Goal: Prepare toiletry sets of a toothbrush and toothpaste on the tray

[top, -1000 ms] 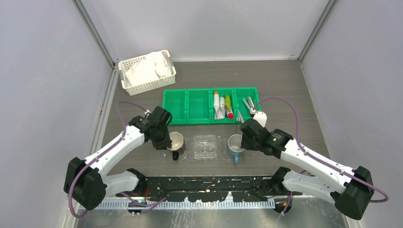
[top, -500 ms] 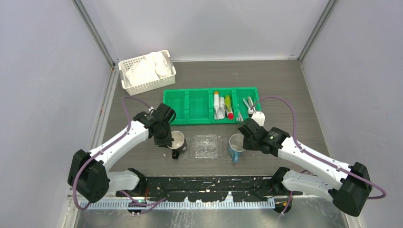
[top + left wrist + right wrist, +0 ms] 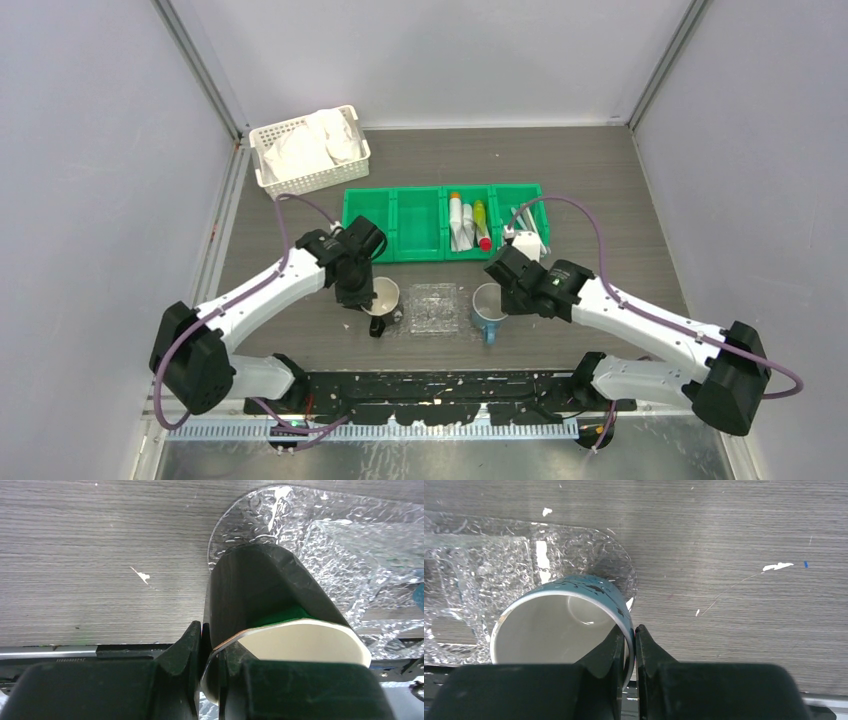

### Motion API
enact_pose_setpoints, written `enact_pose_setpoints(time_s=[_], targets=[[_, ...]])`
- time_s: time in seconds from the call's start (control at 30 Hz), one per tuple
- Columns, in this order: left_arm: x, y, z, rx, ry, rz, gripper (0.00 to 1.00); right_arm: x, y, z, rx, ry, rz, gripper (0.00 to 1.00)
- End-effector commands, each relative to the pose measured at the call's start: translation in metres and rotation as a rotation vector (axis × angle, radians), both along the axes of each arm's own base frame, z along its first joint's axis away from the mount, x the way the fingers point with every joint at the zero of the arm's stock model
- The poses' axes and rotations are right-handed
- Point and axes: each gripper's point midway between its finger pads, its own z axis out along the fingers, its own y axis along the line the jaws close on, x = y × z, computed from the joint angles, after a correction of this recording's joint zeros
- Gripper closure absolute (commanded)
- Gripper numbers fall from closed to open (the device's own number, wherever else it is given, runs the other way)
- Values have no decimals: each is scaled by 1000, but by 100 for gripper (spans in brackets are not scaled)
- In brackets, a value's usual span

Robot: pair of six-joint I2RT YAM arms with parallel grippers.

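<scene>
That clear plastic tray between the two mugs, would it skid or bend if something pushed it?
Probably light: the tray looks thin and see-through, so a nudge from the blue mug or black mug would likely slide it across the smooth tabletop. Its crinkled, ribbed surface hints at some flex, though moulded ridges may stiffen it.

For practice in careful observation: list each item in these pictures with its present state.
Tray, no toiletries on it.
Left tool, shut on the black mug at its rim.
Right tool, shut on the blue mug at its rim.
Black mug, at the tray's left end.
Blue mug, empty, at the tray's right end.
Toothpaste tubes, in the green bin, third compartment.
Toothbrushes, fourth compartment.
Basket, holding white cloths.
</scene>
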Motion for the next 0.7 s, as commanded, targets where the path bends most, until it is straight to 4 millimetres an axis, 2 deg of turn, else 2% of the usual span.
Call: enact_pose_setpoints(time_s=[0.0, 0.33, 0.47, 0.53, 0.67], targets=[[9, -17, 7, -27, -28, -10, 99, 11, 14, 15, 23, -48, 13, 99], [13, -26, 1, -26, -20, -29, 97, 10, 12, 12, 3, -49, 16, 99], [13, -27, 2, -24, -15, -29, 89, 10, 14, 10, 6, -46, 20, 97], [12, -26, 3, -24, -18, -30, 81, 11, 14, 10, 4, -46, 21, 93], [11, -25, 6, -27, -21, -32, 76, 12, 16, 10, 6, -48, 26, 90]])
